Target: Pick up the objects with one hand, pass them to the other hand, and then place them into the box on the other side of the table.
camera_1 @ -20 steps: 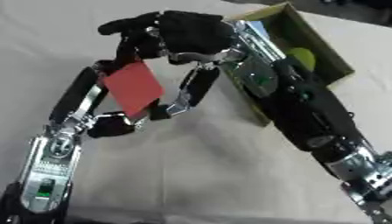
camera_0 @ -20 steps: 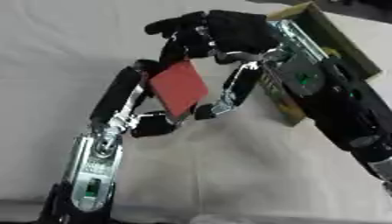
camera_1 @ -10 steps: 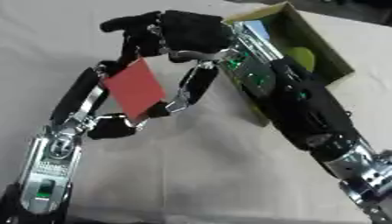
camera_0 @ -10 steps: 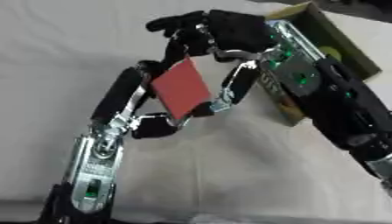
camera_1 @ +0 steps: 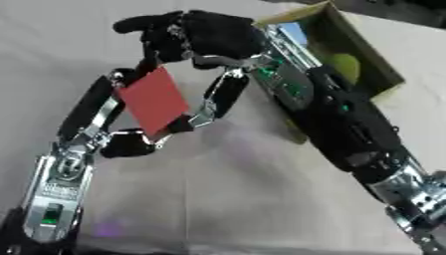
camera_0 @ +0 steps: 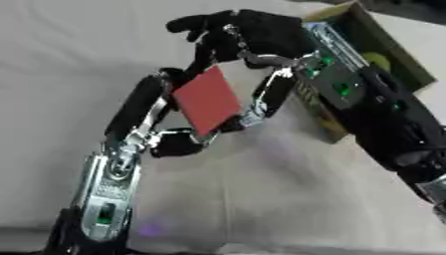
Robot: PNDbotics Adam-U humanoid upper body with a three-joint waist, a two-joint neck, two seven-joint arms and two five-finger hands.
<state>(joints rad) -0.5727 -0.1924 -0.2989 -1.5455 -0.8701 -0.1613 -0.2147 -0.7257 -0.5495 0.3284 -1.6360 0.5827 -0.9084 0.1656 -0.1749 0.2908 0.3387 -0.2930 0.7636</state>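
Note:
A red cube hangs tilted above the white tablecloth. My left hand [camera_0: 170, 142] comes up from the lower left, one finger along the cube's left edge and the thumb curled under its bottom corner. From the upper right, my black right hand [camera_0: 257, 35] arches over the cube. One of its fingers [camera_0: 268, 94] reaches down to the cube's lower right edge and another touches its top corner. Both hands are curled on the cube. The open cardboard box [camera_1: 383, 74] lies at the upper right, partly hidden behind my right forearm.
A yellow-green ball [camera_1: 344, 64] and something blue [camera_1: 296, 31] lie inside the box. My right forearm [camera_1: 348, 129] crosses the table's right side. White cloth [camera_0: 261, 199] stretches below and left of the hands.
The red cube has kept about the same place and tilt. My right hand's fingers have closed in on its top and right edge. The left arm has barely moved.

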